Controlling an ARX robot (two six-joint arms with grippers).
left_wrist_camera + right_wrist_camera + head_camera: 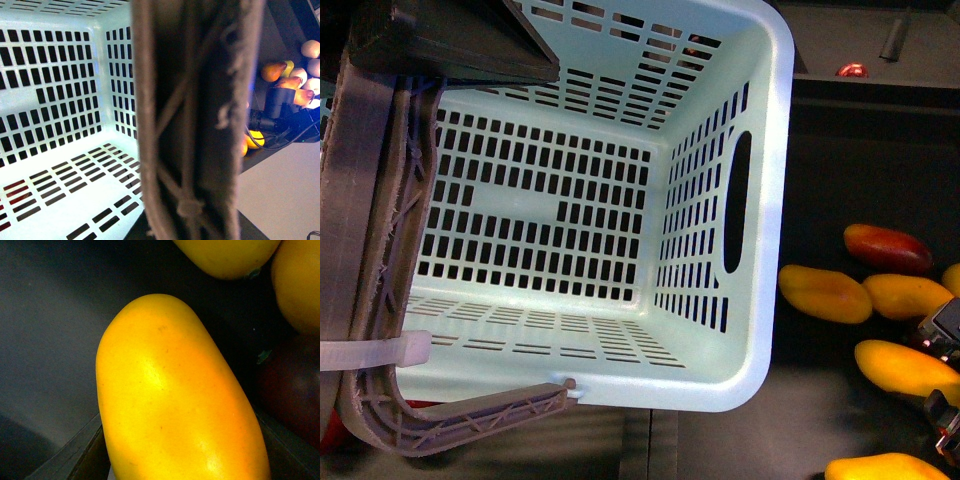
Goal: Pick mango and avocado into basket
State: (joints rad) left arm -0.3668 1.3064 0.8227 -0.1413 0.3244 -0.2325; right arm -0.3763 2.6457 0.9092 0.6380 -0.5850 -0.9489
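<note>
Front view. Left gripper (420, 60) shows as a dark block at the upper end of the brown handle (370, 250). Its jaws are hidden, so I cannot tell how they stand. The basket (775, 200) sits close under the camera with its open side facing it. It is pale teal with a slotted floor and walls, and a white zip tie (375, 352) is on the handle. Right gripper (945, 375) is at the frame's right edge, low over the dark table (840, 150), with one finger on either side of the mango (895, 365). The mango lies on the table to the right of the basket, apart from it. Other yellow mangoes (825, 293) and a dark red mango (887, 248) are near it.

Left wrist view. The handle, blurred, fills the centre and the basket interior lies behind it. Dark finger edges are visible at the bottom, on either side of the handle. The right arm (277, 107) shows beyond the rim.

Right wrist view. The mango fills the frame. It is smooth, yellow-orange and elongated, with a glossy highlight. Dark finger edges flank its lower end, spread wide. I cannot tell whether they press on it.
</note>
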